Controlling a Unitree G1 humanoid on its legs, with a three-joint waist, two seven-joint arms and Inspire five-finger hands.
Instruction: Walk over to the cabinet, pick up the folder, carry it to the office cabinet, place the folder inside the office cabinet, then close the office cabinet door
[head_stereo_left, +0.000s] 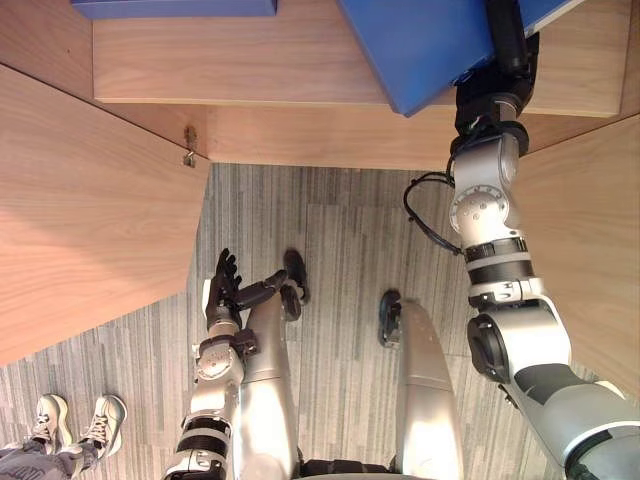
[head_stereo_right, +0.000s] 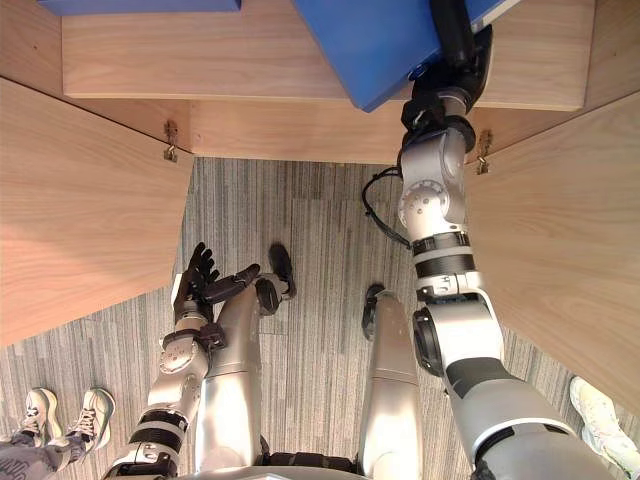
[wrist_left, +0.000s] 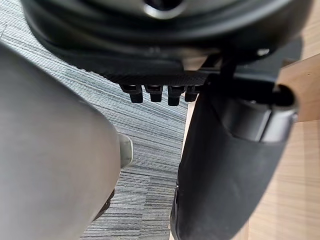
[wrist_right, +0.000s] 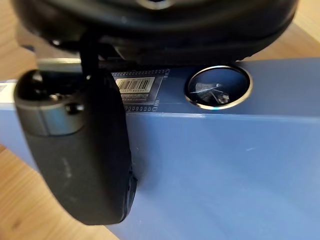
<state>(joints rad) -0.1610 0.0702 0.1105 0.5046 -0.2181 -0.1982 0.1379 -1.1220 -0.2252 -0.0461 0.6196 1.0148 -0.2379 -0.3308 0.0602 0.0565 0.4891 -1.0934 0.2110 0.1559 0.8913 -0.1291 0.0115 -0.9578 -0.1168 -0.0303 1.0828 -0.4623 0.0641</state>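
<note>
The blue folder (head_stereo_left: 420, 50) lies tilted over the wooden shelf (head_stereo_left: 250, 70) of the office cabinet, its corner jutting past the shelf's front edge. My right hand (head_stereo_left: 505, 40) reaches in from the right and is shut on the folder, with the thumb (wrist_right: 85, 150) pressed on its blue cover (wrist_right: 225, 165) next to a metal ring hole. My left hand (head_stereo_left: 228, 290) hangs low beside my leg, open, fingers spread and holding nothing; its thumb (wrist_left: 225, 175) shows against the carpet.
Both cabinet doors stand open: the left door (head_stereo_left: 80, 220) and the right door (head_stereo_left: 590, 240) flank me. A second blue folder (head_stereo_left: 175, 7) lies further back on the shelf. A person's shoes (head_stereo_left: 80, 420) are on the carpet at lower left; another shoe (head_stereo_right: 600, 410) shows at right.
</note>
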